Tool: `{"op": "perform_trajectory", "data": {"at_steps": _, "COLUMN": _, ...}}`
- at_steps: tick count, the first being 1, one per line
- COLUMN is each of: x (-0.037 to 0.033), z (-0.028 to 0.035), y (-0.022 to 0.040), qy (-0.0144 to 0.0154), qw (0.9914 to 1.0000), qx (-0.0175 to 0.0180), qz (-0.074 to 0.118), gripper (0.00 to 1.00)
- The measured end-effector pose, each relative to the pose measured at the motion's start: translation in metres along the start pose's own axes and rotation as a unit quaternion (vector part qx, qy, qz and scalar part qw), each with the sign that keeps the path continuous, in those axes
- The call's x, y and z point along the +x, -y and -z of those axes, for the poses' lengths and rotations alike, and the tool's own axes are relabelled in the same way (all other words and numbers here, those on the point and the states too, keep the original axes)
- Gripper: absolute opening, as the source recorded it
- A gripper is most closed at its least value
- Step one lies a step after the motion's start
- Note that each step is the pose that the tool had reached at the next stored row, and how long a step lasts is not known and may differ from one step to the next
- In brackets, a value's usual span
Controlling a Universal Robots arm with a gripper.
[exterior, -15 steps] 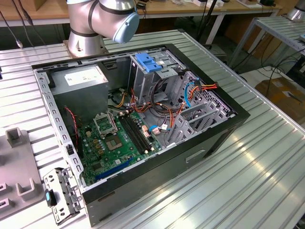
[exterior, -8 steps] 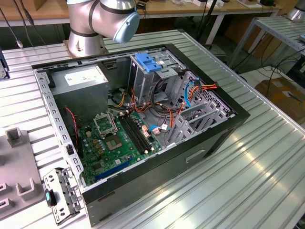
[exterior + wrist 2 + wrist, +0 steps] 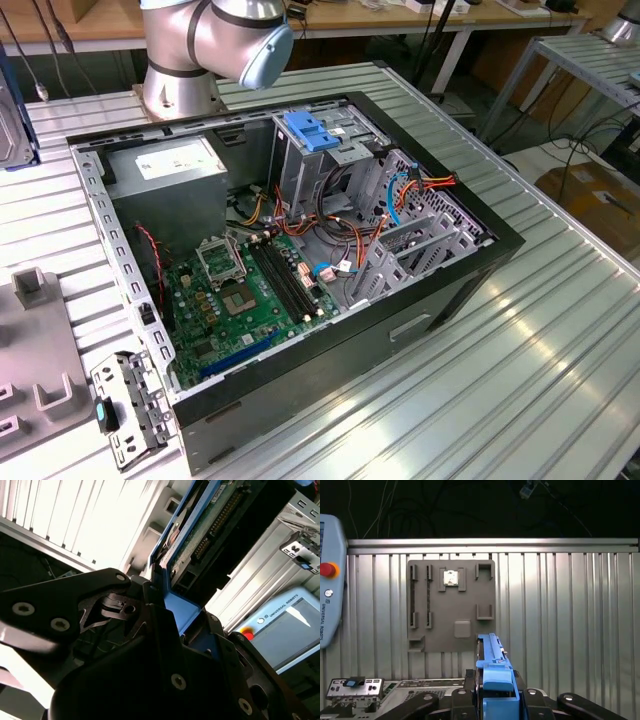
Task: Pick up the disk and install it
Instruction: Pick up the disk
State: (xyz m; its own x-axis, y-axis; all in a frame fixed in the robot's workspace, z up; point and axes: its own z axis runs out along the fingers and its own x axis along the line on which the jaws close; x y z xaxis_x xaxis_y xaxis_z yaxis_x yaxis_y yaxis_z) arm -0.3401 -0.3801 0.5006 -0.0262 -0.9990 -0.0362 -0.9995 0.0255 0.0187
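You had the hand (image 3: 495,686) closed on the disk (image 3: 210,527). In both wrist views its black fingers (image 3: 107,602) pinched the blue bracket (image 3: 492,672) along the drive's edge, and the drive stood on edge out of the grip with its green circuit side showing. The disk hung above the table (image 3: 570,630), outside the computer case (image 3: 400,320), on the side of the case where the grey fixture plate (image 3: 451,605) lay. The teach pendant (image 3: 327,580) sat further out from the case on that same side.

I judged the step in hand to be the carry, with the disk lifted and not yet seated.

- **Grip:** Only the plastic bracket was held, not the metal body, so the grip looked narrow. A slow, steady carry without sudden turns suited it, because a jolt could have let the drive pivot between the fingers.
- **Target:** Inside the case, the grey drive cage (image 3: 300,170) under the light-blue latch plate (image 3: 310,135) looked the likely seat.
- **Cables:** Loose orange and red cables (image 3: 335,240) lay just beside the cage, so the drive needed to be kept square to the cage and clear of them.
- **Clearance:** It also had to pass well above the case rim and stay off the motherboard (image 3: 250,290).
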Motion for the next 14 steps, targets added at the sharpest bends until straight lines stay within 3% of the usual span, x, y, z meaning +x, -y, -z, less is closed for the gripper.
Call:
{"op": "perform_trajectory", "data": {"at_steps": 3, "x": 0.0025, "z": 0.0003, "y": 0.0107, "qy": 0.0000, "qw": 1.00000, "qx": 0.0000, "qz": 0.000, "gripper": 0.37}}
{"op": "perform_trajectory", "data": {"at_steps": 5, "x": 0.0049, "z": 0.0007, "y": 0.0316, "qy": 0.0000, "qw": 1.00000, "qx": 0.0000, "qz": 0.000, "gripper": 0.37}}
{"op": "perform_trajectory", "data": {"at_steps": 6, "x": 0.0055, "z": 0.0008, "y": 0.0384, "qy": 0.0000, "qw": 1.00000, "qx": 0.0000, "qz": 0.000, "gripper": 0.37}}
{"op": "perform_trajectory", "data": {"at_steps": 10, "x": 0.0079, "z": 0.0008, "y": 0.0427, "qy": 0.0000, "qw": 1.00000, "qx": 0.0000, "qz": 0.000, "gripper": 0.37}}
{"op": "perform_trajectory", "data": {"at_steps": 14, "x": 0.0101, "z": 0.0007, "y": 0.0522, "qy": 0.0000, "qw": 1.00000, "qx": 0.0000, "qz": 0.000, "gripper": 0.37}}
